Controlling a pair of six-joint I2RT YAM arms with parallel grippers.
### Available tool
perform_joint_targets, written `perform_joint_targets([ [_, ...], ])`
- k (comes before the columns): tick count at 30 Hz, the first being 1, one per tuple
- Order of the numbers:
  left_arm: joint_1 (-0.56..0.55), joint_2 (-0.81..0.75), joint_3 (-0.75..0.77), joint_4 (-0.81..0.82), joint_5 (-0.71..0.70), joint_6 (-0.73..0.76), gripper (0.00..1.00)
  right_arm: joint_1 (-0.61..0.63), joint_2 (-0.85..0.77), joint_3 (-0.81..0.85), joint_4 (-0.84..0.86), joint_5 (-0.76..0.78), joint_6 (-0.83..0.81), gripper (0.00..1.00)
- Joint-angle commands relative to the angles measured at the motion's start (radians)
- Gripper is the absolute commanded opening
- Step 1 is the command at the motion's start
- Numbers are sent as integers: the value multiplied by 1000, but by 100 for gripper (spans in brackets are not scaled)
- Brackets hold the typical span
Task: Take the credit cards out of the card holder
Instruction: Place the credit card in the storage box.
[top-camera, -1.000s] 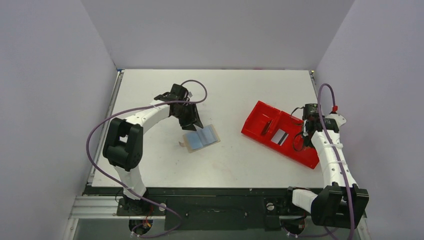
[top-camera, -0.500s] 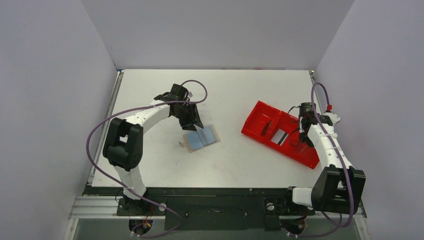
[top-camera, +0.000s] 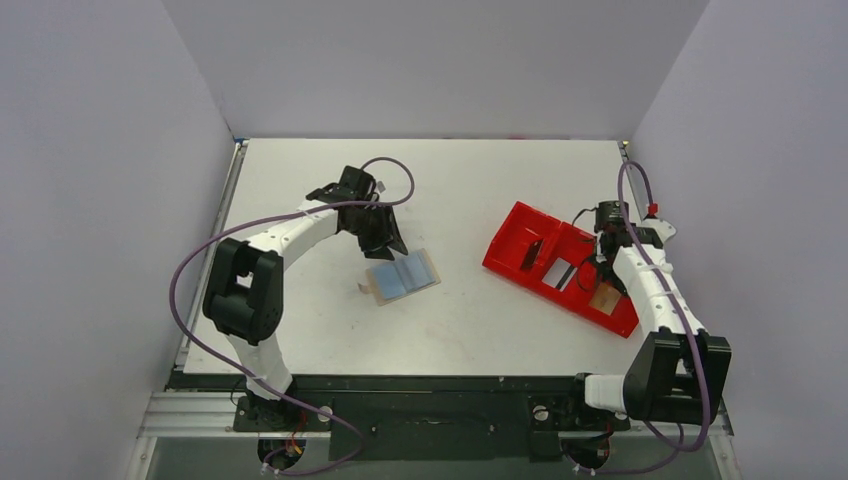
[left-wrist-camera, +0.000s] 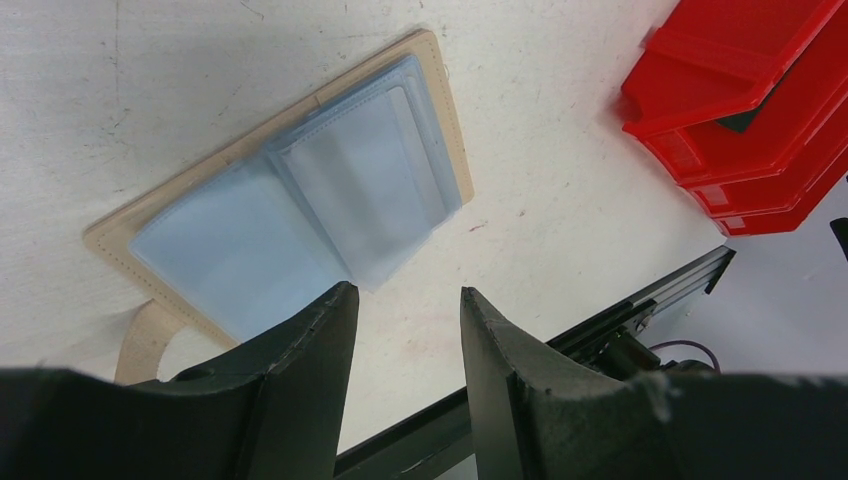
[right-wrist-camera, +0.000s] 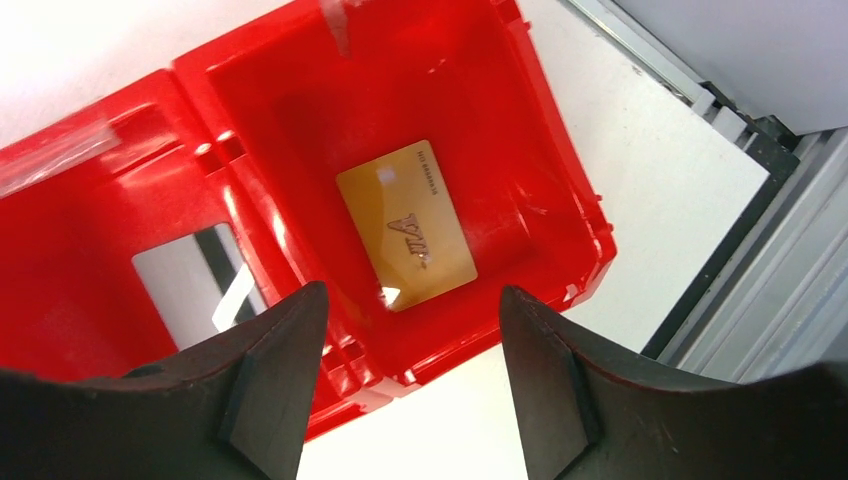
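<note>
Open tan card holder (top-camera: 402, 276) flat on the tabletop (top-camera: 450, 180) with blue pockets showing, left gripper (left-wrist-camera: 405, 300) spread above it holding nothing, right gripper (right-wrist-camera: 412, 295) spread over a gold card (right-wrist-camera: 407, 225) in the red tray (right-wrist-camera: 250, 100).

The white worktop (top-camera: 470, 180) is carrying two things, lying well apart. The tan card holder (top-camera: 402, 277) is lying open and flat left of centre, its clear bluish sleeves (left-wrist-camera: 300, 200) facing up, a small strap (left-wrist-camera: 145, 340) sticking out. The red tray (top-camera: 510, 240) is sitting askew toward the right edge.
</note>
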Motion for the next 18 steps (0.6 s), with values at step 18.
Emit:
perform_joint_targets([
  [18,-14,-201,-129,51,-154,-33,40,539,-6,210,179,-41,-43,65],
])
